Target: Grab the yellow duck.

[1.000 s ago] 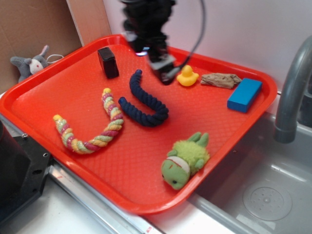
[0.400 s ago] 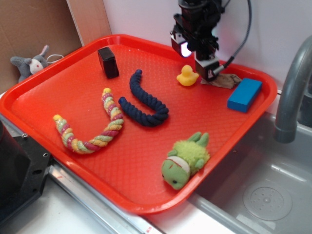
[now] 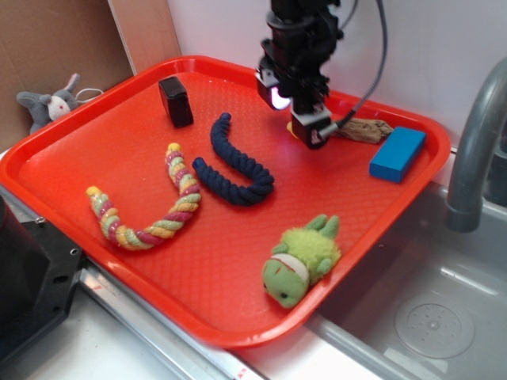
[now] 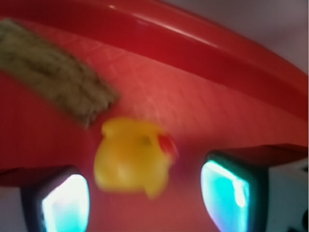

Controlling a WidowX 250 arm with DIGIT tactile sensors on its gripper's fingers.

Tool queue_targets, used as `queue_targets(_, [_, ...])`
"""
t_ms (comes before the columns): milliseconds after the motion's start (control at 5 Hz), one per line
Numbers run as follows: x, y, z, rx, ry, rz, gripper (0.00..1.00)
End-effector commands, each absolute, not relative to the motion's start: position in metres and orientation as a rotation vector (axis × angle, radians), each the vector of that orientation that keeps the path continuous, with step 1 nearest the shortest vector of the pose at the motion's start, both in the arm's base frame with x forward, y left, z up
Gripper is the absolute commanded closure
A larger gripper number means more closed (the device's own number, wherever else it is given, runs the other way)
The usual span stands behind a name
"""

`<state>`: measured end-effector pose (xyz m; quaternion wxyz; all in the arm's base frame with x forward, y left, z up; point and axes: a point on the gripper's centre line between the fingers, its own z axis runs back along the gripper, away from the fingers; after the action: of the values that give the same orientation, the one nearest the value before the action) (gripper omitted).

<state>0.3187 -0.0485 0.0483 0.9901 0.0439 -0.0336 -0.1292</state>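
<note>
We found the tool [image 4: 145, 193] spread apart, its two lit pads at the lower left and lower right of the wrist view with a clear gap between them. The yellow duck [image 4: 133, 159] sat in that gap, nearer the left pad, upright on the red tray [image 3: 119, 150] and not touched by either pad as far as the blurred picture allowed us to tell. In the exterior view the tool [image 3: 310, 134] hung over the far side of the tray and hid the duck almost wholly.

We judged the approach done and the grasp not yet made: lowering, if any was left, and closing on the duck remained.

As to room, the brown wood piece [image 4: 53, 72] lay just beside the duck on the left pad's side, apart from it but near enough that we judged that pad might brush it. The tray's raised far rim [image 4: 193, 43] ran close behind the duck. The blue block [image 3: 397, 153] lay farther to the right, and the dark blue rope [image 3: 238, 162] lay well apart toward the tray's middle. The green plush turtle [image 3: 301, 261] rested near the front edge, clear of the work.
</note>
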Motion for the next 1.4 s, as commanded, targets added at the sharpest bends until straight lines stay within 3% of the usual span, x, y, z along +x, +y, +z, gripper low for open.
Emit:
queue_targets(0, [0.336,-0.058,0.057,0.039,-0.117,-0.260,0.00])
queue_targets(400, [0.307,-0.068,0.016,0.054,-0.034,-0.266,0.00])
queue_targets(600, [0.291,-0.064,0.026,0.077,-0.063,-0.240,1.00])
queue_targets(800, [0.323,-0.060,0.041,0.079,-0.087,-0.227,1.00])
queue_targets(1000, [0.341,-0.053,0.057,0.064,-0.105,-0.214,0.68])
queue_targets(1200, [0.336,-0.053,0.071,0.033,-0.143,-0.212,0.00])
